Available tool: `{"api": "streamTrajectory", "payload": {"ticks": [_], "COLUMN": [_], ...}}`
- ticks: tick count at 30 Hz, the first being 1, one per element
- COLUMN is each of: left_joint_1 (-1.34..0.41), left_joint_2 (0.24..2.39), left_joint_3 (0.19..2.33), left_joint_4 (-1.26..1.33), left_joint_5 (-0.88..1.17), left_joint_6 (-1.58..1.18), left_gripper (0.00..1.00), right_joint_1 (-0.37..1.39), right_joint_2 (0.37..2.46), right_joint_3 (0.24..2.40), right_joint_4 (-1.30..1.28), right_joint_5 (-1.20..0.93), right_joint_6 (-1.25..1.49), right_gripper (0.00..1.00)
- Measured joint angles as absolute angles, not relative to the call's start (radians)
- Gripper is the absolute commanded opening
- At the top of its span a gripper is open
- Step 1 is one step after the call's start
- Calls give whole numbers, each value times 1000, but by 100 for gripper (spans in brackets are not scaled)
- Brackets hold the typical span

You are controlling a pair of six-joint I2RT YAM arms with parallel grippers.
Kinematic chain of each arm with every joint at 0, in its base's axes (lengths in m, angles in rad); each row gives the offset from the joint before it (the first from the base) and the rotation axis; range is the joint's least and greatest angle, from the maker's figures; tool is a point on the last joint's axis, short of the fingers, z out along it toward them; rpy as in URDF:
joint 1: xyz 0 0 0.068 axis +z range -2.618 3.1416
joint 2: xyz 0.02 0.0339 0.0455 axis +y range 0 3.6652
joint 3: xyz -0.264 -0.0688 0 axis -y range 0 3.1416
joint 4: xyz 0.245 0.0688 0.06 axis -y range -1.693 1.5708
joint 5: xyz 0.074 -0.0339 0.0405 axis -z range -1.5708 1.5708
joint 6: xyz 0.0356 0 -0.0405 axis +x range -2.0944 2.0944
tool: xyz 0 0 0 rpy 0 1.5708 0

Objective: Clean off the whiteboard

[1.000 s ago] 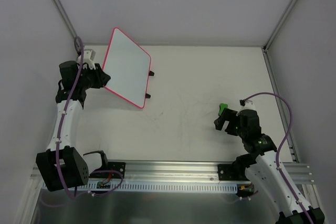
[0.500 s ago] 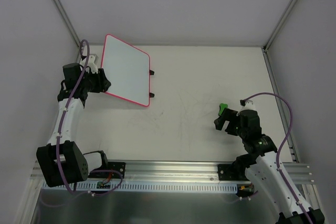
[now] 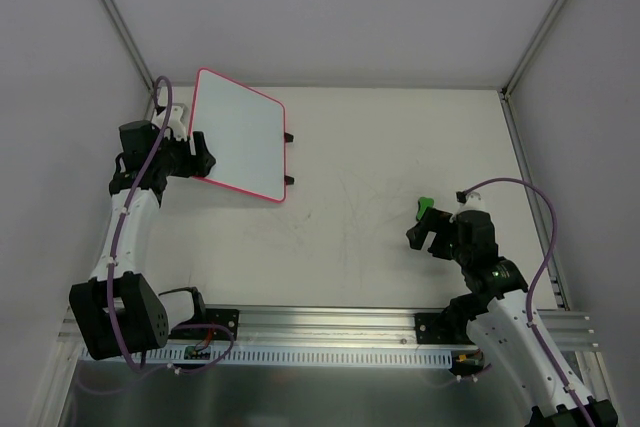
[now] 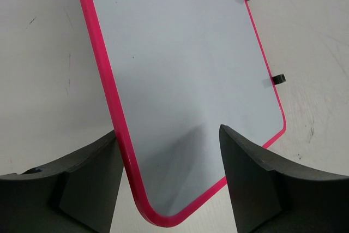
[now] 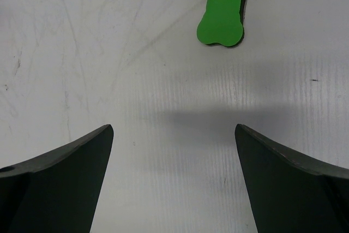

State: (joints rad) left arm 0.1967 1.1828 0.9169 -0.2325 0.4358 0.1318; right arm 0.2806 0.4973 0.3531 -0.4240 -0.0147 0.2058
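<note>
The whiteboard [image 3: 238, 137] has a pink-red frame and a blank white face. It leans at the back left with its two black feet [image 3: 288, 180] on the table. My left gripper [image 3: 199, 160] is at its near-left corner. In the left wrist view the jaws stand wide apart around that corner of the board [image 4: 180, 69]; the left finger [image 4: 87, 178] is behind the frame and the right finger [image 4: 256, 178] in front of the face. The green bone-shaped eraser [image 5: 224, 6] lies on the table just beyond my open, empty right gripper [image 5: 173, 135], as the top view [image 3: 424, 205] also shows.
The white table [image 3: 380, 147] carries faint scuff marks. Grey walls with metal corner posts close in the back and sides. A metal rail [image 3: 330, 332] runs along the near edge between the arm bases.
The whiteboard has swung down and turned from a steep tilt to a flatter lean, with my left gripper following at its corner. The right arm and the eraser have not moved.
</note>
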Motion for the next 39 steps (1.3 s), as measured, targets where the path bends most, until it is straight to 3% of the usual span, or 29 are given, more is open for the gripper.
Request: {"api": "streamTrajectory", "payload": {"ticks": [9,16,18,39], "left_joint_1": [188,169,164,162], "left_joint_2": [1156,1156,1156,1151], "left_joint_3": [917,917,917,922], "left_joint_4": [-233,-233,-233,-234], "left_joint_5": [435,423,410,334], "left_joint_6": [131,130,128,120], "left_gripper": [76,91,99,99], "right_joint_1": [281,281,281,281], "right_joint_2": [497,497,498,512], "right_joint_3": [353,353,353,353], "right_joint_4": [-424,-424,-424,-424], "right_joint_5": [-16,-16,-16,-16], "right_joint_6": [206,207,207,208], "right_gripper": [99,99,99,99]}}
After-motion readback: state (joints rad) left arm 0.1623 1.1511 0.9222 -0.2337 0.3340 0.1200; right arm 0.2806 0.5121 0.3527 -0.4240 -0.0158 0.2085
